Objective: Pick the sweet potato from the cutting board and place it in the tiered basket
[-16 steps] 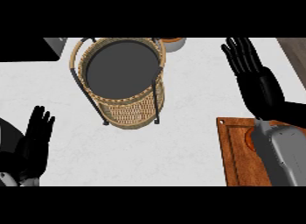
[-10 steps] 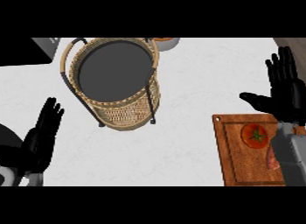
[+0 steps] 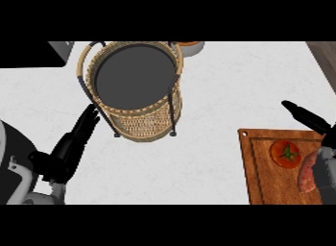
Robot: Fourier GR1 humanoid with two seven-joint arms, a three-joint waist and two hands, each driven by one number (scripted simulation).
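The sweet potato [image 3: 307,174], reddish-brown and long, lies on the wooden cutting board [image 3: 261,168] at the lower right, partly hidden by my right forearm. A red tomato [image 3: 285,153] sits just beside it on the board. My right hand [image 3: 314,120] is open above the board's far edge, fingers straight, touching nothing. The wicker tiered basket [image 3: 132,86] with a dark top tray stands at the upper middle. My left hand [image 3: 73,144] rests open at the lower left, fingers pointing toward the basket's base.
A dark appliance [image 3: 25,54] sits at the upper left corner. A small orange-rimmed bowl [image 3: 190,46] peeks out behind the basket. The counter's right edge runs along a brown strip [image 3: 335,62] at the upper right.
My right hand has drawn back toward the lower right, uncovering the tomato and the sweet potato. The view has shifted, so the basket now sits further right, as does the board.
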